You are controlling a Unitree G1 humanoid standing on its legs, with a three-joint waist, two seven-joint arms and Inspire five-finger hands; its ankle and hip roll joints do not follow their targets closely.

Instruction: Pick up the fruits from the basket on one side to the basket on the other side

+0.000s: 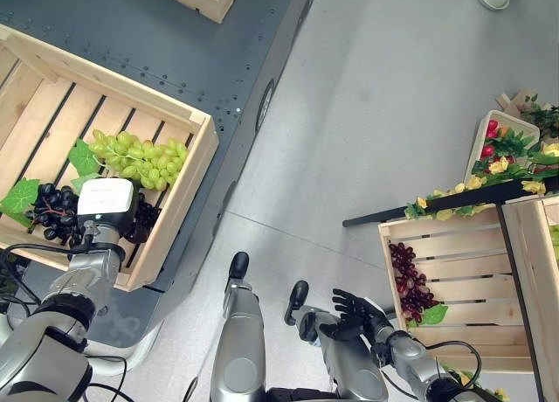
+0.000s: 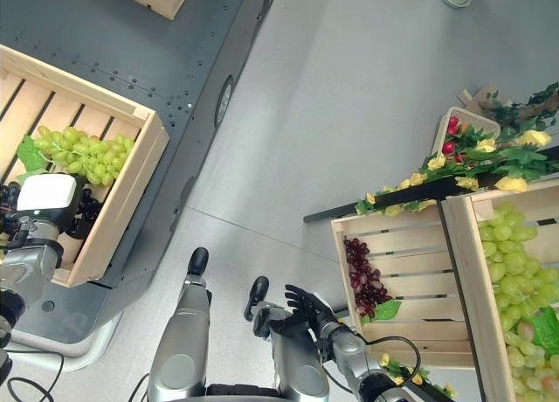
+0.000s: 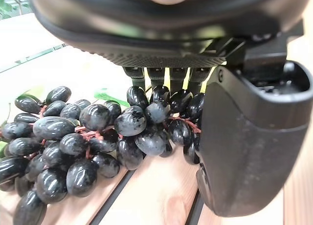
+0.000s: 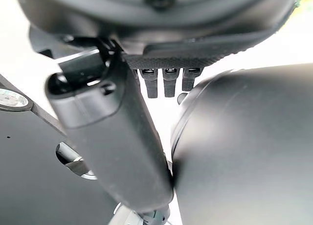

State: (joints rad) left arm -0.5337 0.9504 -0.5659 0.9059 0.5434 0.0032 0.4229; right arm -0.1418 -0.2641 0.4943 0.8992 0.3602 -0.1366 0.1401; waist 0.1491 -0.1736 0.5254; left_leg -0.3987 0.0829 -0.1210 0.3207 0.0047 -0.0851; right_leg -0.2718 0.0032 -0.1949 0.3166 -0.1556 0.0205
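Item under transfer: the black grape bunch [image 3: 93, 142], lying on the slats of the left crate [image 1: 188, 188], directly beneath the left robot hand [image 3: 249, 137]. Judged handling: light, lumpy and yielding; the berries look smooth and likely slippery, and the bunch would probably sag or swing from its stem. A wrap around the thick middle of the cluster appears safer than a pinch on a single berry or on a leaf.

Left robot hand: its fingers [image 3: 168, 78] reach down behind the top of the bunch and the thumb stands on the near side, with berries between them. Contact seems made, but whether the curl has closed firmly cannot be told. The green grape bunch [image 1: 140, 157] lies just beyond this hand in the same crate.

Right robot hand [image 1: 354, 315]: low, idle, fingers loosely spread, holding nothing. The right crate [image 1: 463, 288] is beside it, with a red grape bunch [image 1: 410, 284] inside.
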